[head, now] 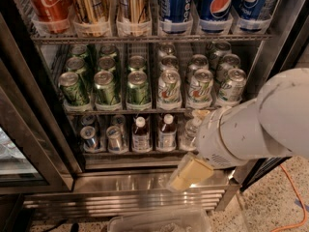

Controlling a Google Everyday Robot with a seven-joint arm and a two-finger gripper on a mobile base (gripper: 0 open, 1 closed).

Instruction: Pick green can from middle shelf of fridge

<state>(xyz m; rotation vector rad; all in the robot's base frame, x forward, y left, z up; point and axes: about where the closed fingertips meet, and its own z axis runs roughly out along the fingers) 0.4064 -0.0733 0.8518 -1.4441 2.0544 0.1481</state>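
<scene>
Several dark green cans stand in the left lanes of the middle shelf (120, 111) of the fridge (120, 182). The front row holds three, and the rightmost green can (138, 87) is nearest my arm. White cans (169, 87) fill the right lanes. My gripper (189, 146) is low at the right, in front of the bottom shelf and below the white cans. It is open and empty: one cream finger (190, 173) points down-left, and the other finger's tip (200, 113) peeks above the wrist. It is apart from the green cans, to their lower right.
The top rack holds a red cola can (48, 4), gold cans (91, 6) and blue cans (217, 4). The bottom rack holds small bottles (141, 134) and cans. The dark door edge (29, 129) stands at left. An orange cable (297, 197) lies on the floor at right.
</scene>
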